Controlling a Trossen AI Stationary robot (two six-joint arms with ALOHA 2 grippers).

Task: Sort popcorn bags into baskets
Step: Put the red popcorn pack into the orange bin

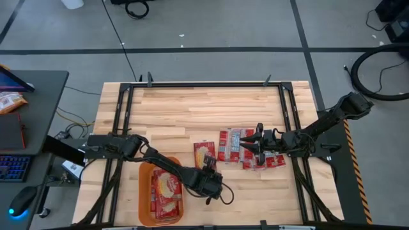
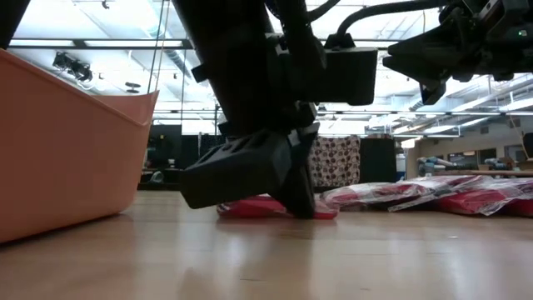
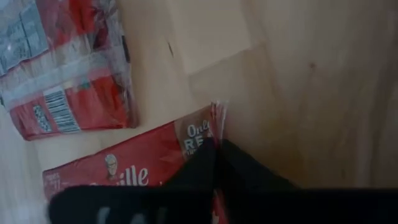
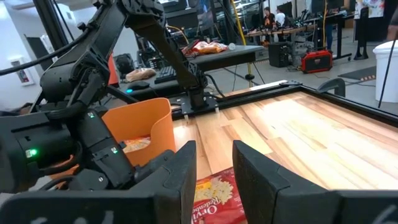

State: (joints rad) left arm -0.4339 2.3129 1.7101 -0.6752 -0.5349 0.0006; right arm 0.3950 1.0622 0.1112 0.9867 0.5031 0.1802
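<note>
One red popcorn bag [image 1: 204, 153] with a cream logo lies flat on the table by itself. My left gripper [image 1: 208, 170] is down at its near end, shut on it. A pile of red popcorn bags [image 1: 246, 152] lies to the right. My right gripper [image 1: 259, 144] hovers above that pile, open and touching nothing. It is raised well off the table in the low view [image 2: 433, 62]. The orange basket [image 1: 146, 191] sits near the table's near edge, with packets [image 1: 166, 195] inside. My left gripper [image 3: 214, 168] comes from above, slanting from the left. Its shut fingers are on the near end of the lone popcorn bag, at its side edge [image 3: 210, 127]. The fingers hide the place of contact. The bag lies flat on the table [image 2: 258, 207].
Bare wood lies toward the far edge and near right of the table. The black frame rails [image 1: 124, 115] run along the table's sides. The left arm [image 1: 160, 163] crosses over the basket's far end. A desk [image 1: 32, 102] with a keyboard stands left of the table.
</note>
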